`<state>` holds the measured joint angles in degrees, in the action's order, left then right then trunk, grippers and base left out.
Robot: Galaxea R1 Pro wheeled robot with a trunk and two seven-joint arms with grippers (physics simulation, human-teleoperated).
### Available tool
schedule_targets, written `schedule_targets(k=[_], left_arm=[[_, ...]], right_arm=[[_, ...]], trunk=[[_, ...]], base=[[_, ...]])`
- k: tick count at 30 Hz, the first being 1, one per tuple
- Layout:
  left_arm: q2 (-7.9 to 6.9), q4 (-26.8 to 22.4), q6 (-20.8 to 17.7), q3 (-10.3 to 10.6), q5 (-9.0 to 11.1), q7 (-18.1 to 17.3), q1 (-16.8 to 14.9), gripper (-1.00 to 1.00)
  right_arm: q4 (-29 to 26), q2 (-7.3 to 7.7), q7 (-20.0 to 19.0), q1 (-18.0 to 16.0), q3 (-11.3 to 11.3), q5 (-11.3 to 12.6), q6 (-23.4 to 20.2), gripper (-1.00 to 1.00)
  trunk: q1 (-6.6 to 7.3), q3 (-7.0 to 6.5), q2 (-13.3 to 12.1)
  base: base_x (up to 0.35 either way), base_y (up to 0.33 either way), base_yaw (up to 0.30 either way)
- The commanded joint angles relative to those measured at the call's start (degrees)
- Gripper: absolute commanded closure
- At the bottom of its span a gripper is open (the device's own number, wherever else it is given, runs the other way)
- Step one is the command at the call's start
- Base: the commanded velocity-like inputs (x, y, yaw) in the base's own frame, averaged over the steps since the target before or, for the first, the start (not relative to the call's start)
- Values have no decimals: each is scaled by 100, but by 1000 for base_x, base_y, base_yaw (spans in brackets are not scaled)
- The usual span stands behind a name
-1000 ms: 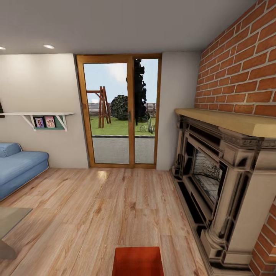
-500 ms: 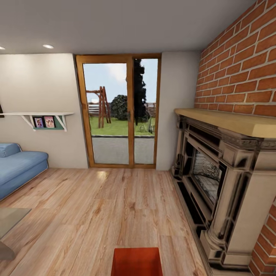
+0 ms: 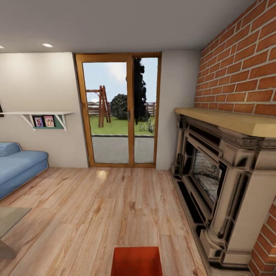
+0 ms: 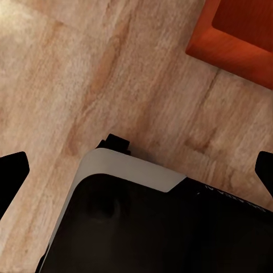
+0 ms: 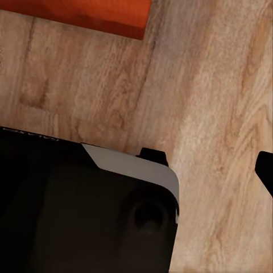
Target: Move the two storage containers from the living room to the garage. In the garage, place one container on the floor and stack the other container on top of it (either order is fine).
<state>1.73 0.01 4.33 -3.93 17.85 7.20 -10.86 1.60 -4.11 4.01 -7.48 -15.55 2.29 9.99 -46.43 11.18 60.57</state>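
Low in the head view, 1 container (image 3: 137, 261) sits barely shifted — claw states unclear.

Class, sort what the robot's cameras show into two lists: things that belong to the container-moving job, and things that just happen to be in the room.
Belongs to the job:
- orange-red storage container, on the wood-plank floor just ahead of the robot
- left gripper and right gripper, both holding nothing

Just there:
- blue sofa
- fireplace
- glass doors
- wall shelf with photos
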Motion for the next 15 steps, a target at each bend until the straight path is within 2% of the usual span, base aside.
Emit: schedule_targets(k=[1,15], left_arm=[[2,2,21,-37,3,10,-4,-100],[-6,-27,33,-6,-68,10,-4,-100]], right_arm=[[17,-3,21,-8,-45,24,29,-100],[20,13,11,-8,-45,20,29,-100]], trunk=[[-1,17,6],[-1,146,6]], base=[[0,0,0],[0,0,0]])
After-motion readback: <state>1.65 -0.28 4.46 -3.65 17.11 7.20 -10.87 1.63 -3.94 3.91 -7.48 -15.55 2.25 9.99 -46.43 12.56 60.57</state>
